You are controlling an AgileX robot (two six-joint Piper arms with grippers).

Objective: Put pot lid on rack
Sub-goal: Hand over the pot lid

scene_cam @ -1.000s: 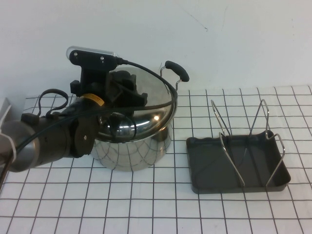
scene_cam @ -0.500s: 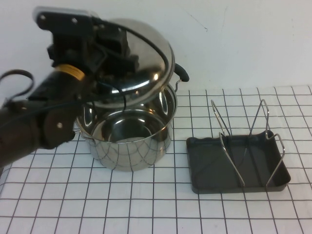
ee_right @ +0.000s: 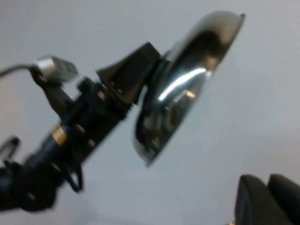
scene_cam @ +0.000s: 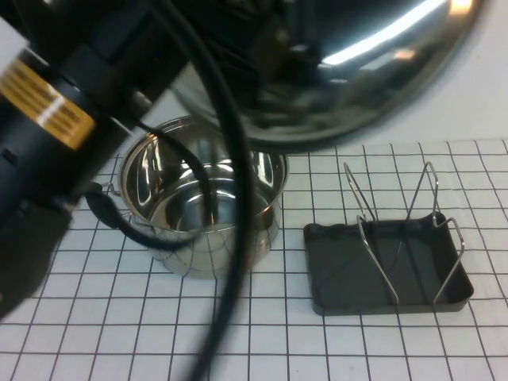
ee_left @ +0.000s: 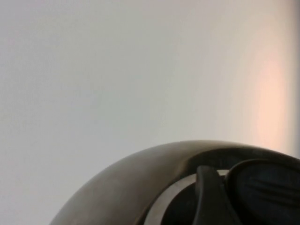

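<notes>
pot lid (ee_right: 187,79): shiny, domed, tilted | left gripper (ee_right: 133,75) fingers grip it | right gripper (ee_right: 267,199): unclear

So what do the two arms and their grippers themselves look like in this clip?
The left arm is matt black, with a yellow-orange band bearing dark print and thick black cables looping off it. The right wrist view shows the left gripper as a black wedge-shaped body with a small silver-grey camera block behind it. Of the right gripper, only rounded black finger ends show.

Left arm raised high — right arm raised too, a little lower

Left gripper (ee_right: 140,70) is clamped on the pot lid (ee_right: 183,79); right gripper (ee_right: 269,199) sits below.
</notes>
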